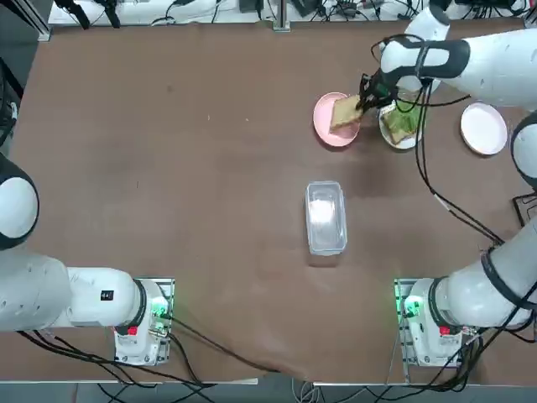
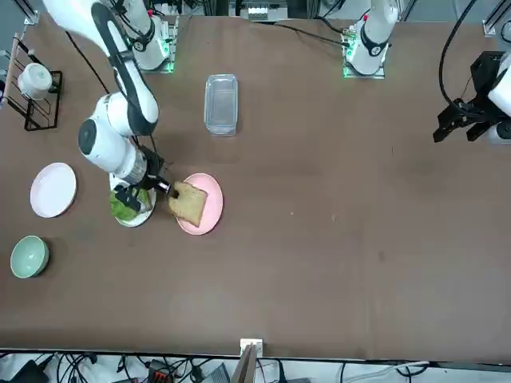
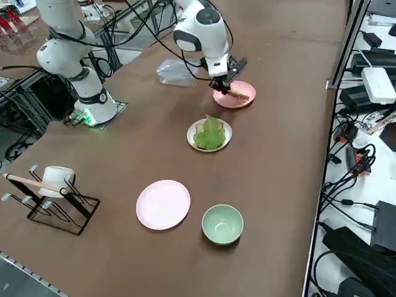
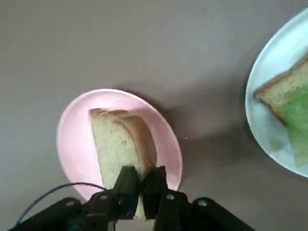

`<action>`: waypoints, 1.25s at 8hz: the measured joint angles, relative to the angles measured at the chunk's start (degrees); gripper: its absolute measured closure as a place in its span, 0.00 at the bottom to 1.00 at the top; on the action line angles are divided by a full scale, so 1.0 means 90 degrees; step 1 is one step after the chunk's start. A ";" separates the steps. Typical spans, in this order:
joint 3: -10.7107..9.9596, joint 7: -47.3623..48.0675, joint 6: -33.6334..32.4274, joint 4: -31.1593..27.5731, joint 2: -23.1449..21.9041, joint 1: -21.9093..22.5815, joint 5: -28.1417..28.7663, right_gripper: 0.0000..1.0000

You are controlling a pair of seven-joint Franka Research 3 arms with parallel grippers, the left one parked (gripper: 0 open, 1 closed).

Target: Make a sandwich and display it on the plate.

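Sandwich (image 3: pixel 210 133) in two parts right now: its lower bread slice (image 4: pixel 279 94) and green lettuce leaf (image 3: pixel 209 137) lie on the white plate (image 4: pixel 262 108), while the top slice (image 4: pixel 113 144) is over at the pink plate (image 4: pixel 72 139), caught in the right gripper (image 4: pixel 141 180). And the jaws are closed on that top slice, one finger on either face, pinching it close to its edge! The slice leans at a tilt between them, most of it reaching out past the fingertips over the pink plate; whether it touches the pink surface, I can't tell. So the lettuce and lower slice sit outside the jaws, well apart from that grip, with the leaf facing up and the bread's corner peeking out from beneath. Both plates are toward the counter's (image 1: pixel 193 168) far edge, right of its middle, the white one just beside the pink one on the side of the counter's right edge. Further toward that right edge there's a second white plate (image 3: pixel 163 204), with a pale-green bowl (image 3: pixel 223 224) near it, nearer the far edge. Nearer the counter's robot-side edge, a clear container (image 1: pixel 325 218) sits on the surface, and a black rack (image 3: pixel 80 213) holds a white mug (image 3: pixel 57 179) toward the right edge.
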 joint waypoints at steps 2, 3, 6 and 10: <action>-0.0031 0.0000 -0.0399 0.0093 -0.0414 -0.0031 0.0000 0.92; -0.0069 -0.0046 -0.0847 0.0288 -0.0571 -0.0123 0.0000 0.92; -0.0143 -0.1764 -0.2719 0.1050 -0.0707 -0.1047 -0.0007 0.92; -0.0188 -0.4815 -0.3330 0.1170 -0.0371 -0.2668 -0.0004 0.92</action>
